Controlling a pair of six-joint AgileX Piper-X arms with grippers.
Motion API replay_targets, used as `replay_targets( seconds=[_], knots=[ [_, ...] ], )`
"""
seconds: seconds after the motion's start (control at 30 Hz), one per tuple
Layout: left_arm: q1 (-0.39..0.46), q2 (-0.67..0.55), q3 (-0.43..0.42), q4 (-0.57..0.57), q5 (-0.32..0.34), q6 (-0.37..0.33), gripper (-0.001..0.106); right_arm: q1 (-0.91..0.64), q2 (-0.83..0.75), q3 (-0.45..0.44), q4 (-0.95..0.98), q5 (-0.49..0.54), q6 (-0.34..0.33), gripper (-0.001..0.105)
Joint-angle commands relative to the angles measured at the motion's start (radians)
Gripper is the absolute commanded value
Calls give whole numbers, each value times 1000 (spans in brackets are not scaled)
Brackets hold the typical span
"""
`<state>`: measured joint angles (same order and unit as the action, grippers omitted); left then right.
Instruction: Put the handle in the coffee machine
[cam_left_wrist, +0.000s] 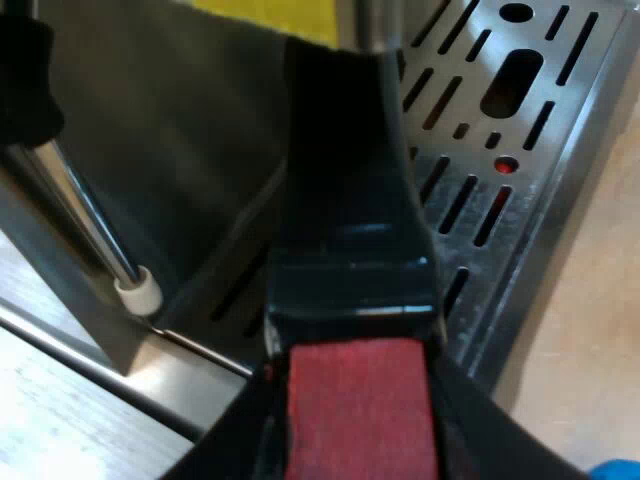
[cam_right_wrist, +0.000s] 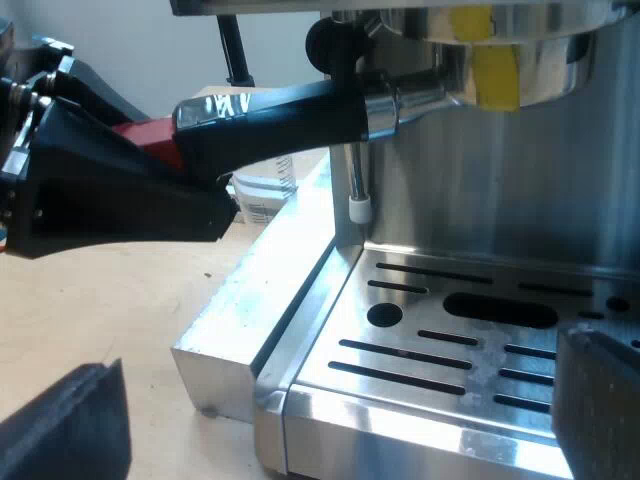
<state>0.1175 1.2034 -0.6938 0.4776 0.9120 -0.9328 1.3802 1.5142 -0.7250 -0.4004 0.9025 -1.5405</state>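
Left gripper (cam_left_wrist: 355, 430) clamped the handle (cam_left_wrist: 345, 200) by its red end, metal head up at the espresso machine (cam_right_wrist: 520, 200) front; right gripper (cam_right_wrist: 335, 412) stood spread, empty, by the drip tray (cam_right_wrist: 430, 408)

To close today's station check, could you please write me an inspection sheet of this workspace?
surface: light wooden table.
job's things: espresso machine; metal holder, its head up at the machine's front, above the drip tray.
clutter: measuring glass behind the holder's handle; blue thing on the table, cannot tell what.
grippers: left gripper shut on the holder's red end; right gripper open, at the drip tray.
cables: nothing seen.
surroundings: pale wall.
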Motion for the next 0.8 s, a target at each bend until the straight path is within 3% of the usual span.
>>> replay_targets(
  seconds=[0.03, 0.4, 0.7, 0.8],
  knots=[
    [-1, -26, -39, -4, 118, -14, 0, -4, -2, -4, -6, -11, -4, 86],
    [-1, -26, -104, 42, 118, -12, 0, -4, -2, -4, -6, -11, -4, 86],
    [-1, -37, -114, 45, 292, -21, 0, -4, -2, -4, -6, -11, -4, 86],
    [-1, -37, -114, 98, 339, -36, 0, -4, -2, -4, -6, -11, -4, 86]
  ],
)
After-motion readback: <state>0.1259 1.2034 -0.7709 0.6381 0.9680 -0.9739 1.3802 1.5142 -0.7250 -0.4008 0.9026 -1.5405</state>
